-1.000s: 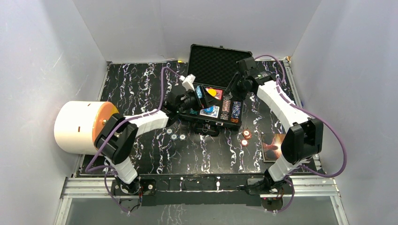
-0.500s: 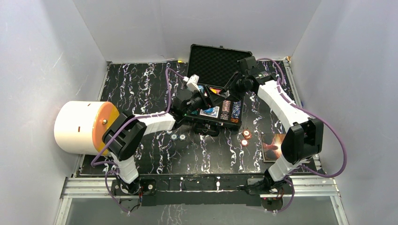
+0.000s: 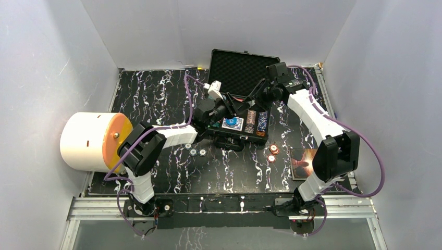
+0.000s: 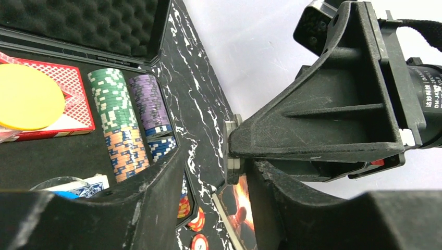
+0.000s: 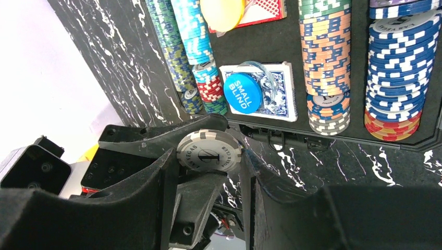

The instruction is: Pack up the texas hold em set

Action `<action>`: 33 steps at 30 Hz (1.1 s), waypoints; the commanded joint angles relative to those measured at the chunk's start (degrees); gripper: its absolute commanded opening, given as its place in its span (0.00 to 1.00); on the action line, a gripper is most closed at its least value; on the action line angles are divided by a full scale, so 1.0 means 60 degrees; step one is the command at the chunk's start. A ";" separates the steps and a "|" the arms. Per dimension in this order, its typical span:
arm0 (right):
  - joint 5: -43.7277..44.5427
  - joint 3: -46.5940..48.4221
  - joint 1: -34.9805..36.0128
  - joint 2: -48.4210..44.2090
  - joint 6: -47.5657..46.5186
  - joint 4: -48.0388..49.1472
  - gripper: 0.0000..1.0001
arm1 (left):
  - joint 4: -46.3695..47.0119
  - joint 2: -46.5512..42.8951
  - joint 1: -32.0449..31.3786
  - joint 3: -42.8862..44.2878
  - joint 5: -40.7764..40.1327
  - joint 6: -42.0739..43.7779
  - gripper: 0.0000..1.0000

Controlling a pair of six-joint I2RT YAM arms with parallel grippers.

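The black case [image 3: 260,136] lies open mid-table with its foam lid [image 3: 237,67] upright. Inside are rows of poker chips [image 5: 326,57], a blue deck [image 5: 279,88] under a blue "small blind" button [image 5: 243,92], and a red deck [image 4: 73,88] under a yellow disc [image 4: 28,96]. My right gripper [image 5: 208,156] is shut on the rim of a grey-white chip [image 5: 208,150], held above the case [image 3: 251,99]. My left gripper [image 4: 216,177] meets it there, jaws half closed either side of that chip [image 4: 233,148], with a gap still on one side.
Red chips [image 3: 272,153] lie on the table right of the case, pale chips [image 3: 195,151] to its left front. A dark book [image 3: 302,162] sits by the right arm. A big white cylinder [image 3: 88,140] with an orange end lies at the left edge.
My left gripper has swung right over the case up to the right gripper, and its jaws have narrowed around the held chip. The right arm has barely moved.
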 commanded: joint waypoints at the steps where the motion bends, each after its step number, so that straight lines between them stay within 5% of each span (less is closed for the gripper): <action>1: -0.0438 -0.0032 -0.0010 -0.0099 0.0002 0.0234 0.42 | 0.0662 0.0102 -0.0027 0.0409 -0.0346 0.0074 0.38; 4: -0.0455 -0.0026 -0.0055 -0.0065 -0.0114 0.0244 0.48 | 0.0669 0.0149 -0.0027 0.0441 -0.0222 0.0185 0.14; 7: -0.0533 -0.0089 -0.0240 -0.0105 -0.0550 0.0486 0.67 | 0.0664 0.0081 -0.0034 0.0302 0.0053 0.0527 0.00; 9: -0.0528 -0.0112 -0.0487 -0.0135 -0.0822 0.0556 0.79 | 0.0641 0.0017 -0.0032 0.0157 0.0483 0.1062 0.00; 14: -0.0499 -0.0472 -0.1455 -0.0451 -0.1321 0.0726 0.87 | -0.0267 -0.0422 -0.0034 -0.0051 0.1755 0.3122 0.00; 21: -0.0363 -0.1611 -0.2669 -0.1187 -0.2014 0.0818 0.87 | -0.5536 -0.0532 -0.0092 0.1706 0.5351 0.8157 0.00; 29: -0.0202 -0.2693 -0.2901 -0.1589 -0.2159 0.1020 0.86 | -0.9778 0.0060 -0.0148 0.3689 0.5146 1.1874 0.00; 33: -0.0076 -0.2750 -0.2994 -0.1570 -0.2334 0.0939 0.86 | -1.0687 0.0513 -0.0298 0.4396 0.5083 1.2476 0.00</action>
